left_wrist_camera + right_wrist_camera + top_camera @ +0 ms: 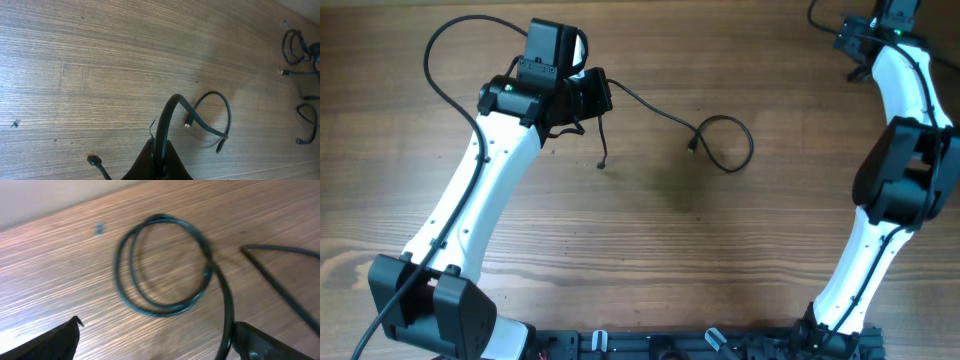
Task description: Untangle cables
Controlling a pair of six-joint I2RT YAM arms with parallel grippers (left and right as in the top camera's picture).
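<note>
**L holding long cable, R open over coil**

- Left pincer (157, 162): fully closed on the long cable (161, 125), gripped mid-run. In overhead that's upper left of frame. The cable trails right to a loose loop at upper centre, plug (189, 124) lying just outside the loop. Its other end (93, 160) dangles below the pincer, lower left in L wrist view.
- Right pincer (157, 327): fingers spread wide, nothing held. It hovers over the coiled cable (206, 262), a double ring flat on the worktop (650, 260), mid-frame in R wrist view. The coil's tail runs down just beside the lower-right finger; can't tell if touching.
- Handling, my read: cords are thin, light and floppy w/ some coil memory. They'll slide on the wood and spring back to a curve. Plug ends can snag on loops.
- Grab pts: take the coil's tail where it leaves the ring, not across both turns. On the long cable, go near the plug so you can draw the loop open.
</note>
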